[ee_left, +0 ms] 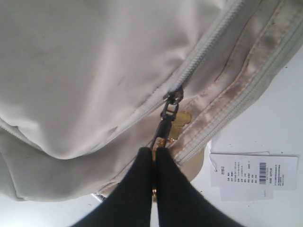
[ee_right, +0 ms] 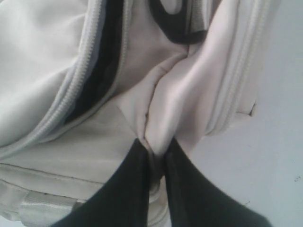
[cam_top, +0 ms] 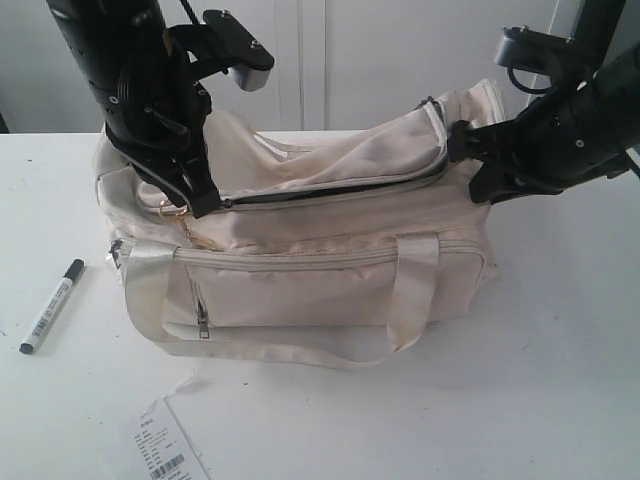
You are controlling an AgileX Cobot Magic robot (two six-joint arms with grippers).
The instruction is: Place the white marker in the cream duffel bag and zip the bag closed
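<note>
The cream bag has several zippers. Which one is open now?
The curved top zipper of the cream duffel bag: a dark gap shows along it. The front pocket zipper is shut.

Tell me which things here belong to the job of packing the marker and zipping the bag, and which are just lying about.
Part of the job:
marker, lying beside the bag
duffel bag, top zipper open
zipper pull, pinched by the left pincer

Just lying about:
paper tag with a barcode

Your left end effector (ee_left: 154,151) and right end effector (ee_right: 155,144) have slim, tapered matte black fingers (ee_left: 137,184); black cables (cam_top: 188,14) loop off the black arm (cam_top: 130,80) at eleven o'clock.
</note>
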